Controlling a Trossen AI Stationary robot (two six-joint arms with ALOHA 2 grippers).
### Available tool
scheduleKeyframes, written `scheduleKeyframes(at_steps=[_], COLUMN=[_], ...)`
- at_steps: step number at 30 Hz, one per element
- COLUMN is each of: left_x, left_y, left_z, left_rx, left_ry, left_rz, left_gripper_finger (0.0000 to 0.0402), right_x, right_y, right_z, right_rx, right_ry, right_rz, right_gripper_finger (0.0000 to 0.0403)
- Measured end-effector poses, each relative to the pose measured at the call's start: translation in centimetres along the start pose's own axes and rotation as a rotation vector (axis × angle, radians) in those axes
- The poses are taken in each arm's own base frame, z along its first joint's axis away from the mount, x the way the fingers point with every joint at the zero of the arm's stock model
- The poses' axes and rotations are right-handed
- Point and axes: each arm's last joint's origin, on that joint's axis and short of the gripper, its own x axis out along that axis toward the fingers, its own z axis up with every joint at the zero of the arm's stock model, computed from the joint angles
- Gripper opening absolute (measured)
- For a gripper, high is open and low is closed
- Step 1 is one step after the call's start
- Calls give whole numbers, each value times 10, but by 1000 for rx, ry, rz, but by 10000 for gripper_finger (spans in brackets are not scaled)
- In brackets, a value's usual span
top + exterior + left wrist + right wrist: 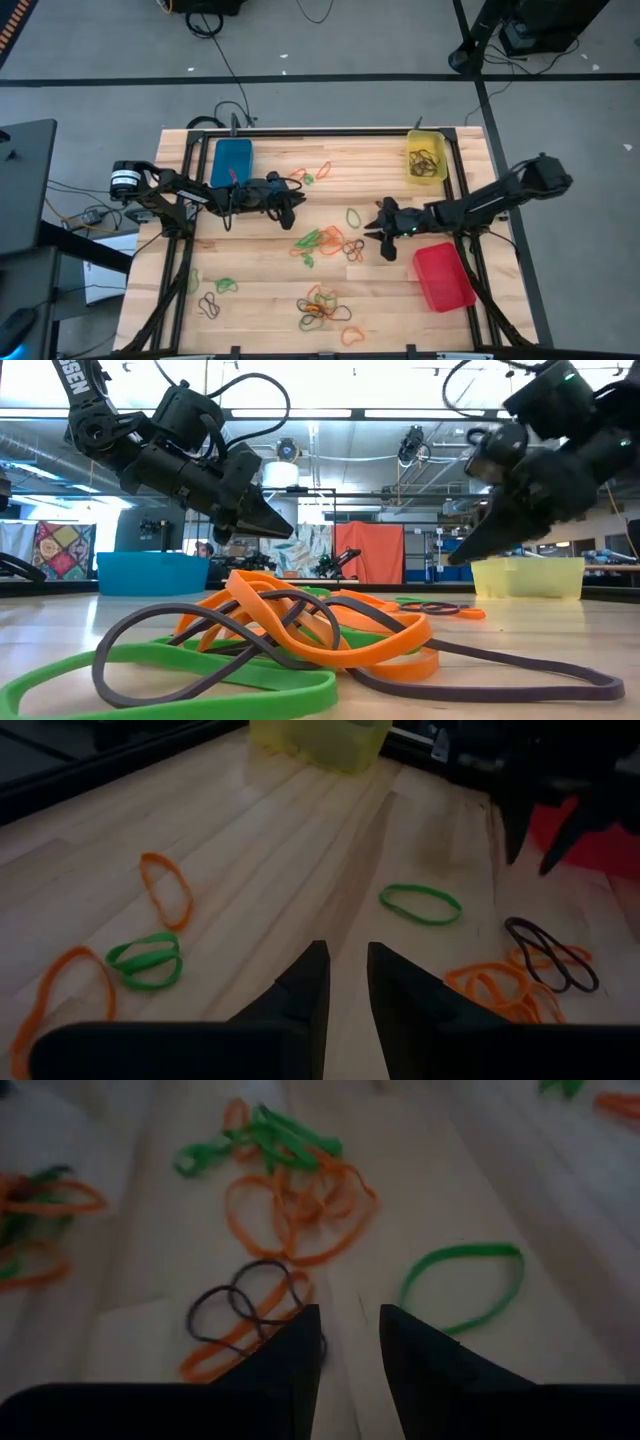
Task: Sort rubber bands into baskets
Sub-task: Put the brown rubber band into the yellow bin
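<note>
Wooden slatted table (250, 300), bands scattered mid-table and toward the near edge. Blue rectangular plastic basket (232, 162) sits far-left, yellow rectangular plastic basket (426, 160) far-right with dark bands already inside, red rectangular plastic basket (443, 277) near-right.

Left gripper (297, 205) hovers just beside the blue basket, jaws parted a narrow gap, nothing between them. Right gripper (375, 228) hovers mid-table, slightly wider gap, empty.

Thin elastic rubber bands (325, 240), orange, green, dark: light, floppy, prone to tangle and snag neighbours. Likely best pinched on a single free strand at a loop's edge.

Lone green band (462, 1288) lies just ahead of the right gripper's tips; dark loops (240, 1305) beside them. Another loose green band (421, 904) lies ahead of the left gripper.
</note>
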Motion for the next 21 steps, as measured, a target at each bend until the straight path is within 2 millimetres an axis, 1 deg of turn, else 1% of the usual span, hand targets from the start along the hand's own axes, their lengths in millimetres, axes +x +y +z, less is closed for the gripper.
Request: scheduleKeyframes(at_steps=[4, 10, 13, 18, 21], left_x=[0, 0, 0, 0, 0], left_y=[0, 0, 0, 0, 0], left_z=[0, -1, -1, -2, -1], left_rx=[0, 2, 0, 0, 0], left_ry=[5, 14, 16, 17, 13], left_rz=[1, 3, 3, 1, 0], left_gripper_finger=[76, 76, 76, 76, 76], right_x=[16, 32, 37, 42, 42], right_y=[7, 16, 15, 15, 15], right_z=[1, -1, -7, -10, -10], right_rx=[28, 0, -15, -12, -28], right_ry=[50, 114, 160, 177, 181], right_rz=[6, 39, 22, 7, 8], right_gripper_finger=[117, 117, 117, 117, 108])
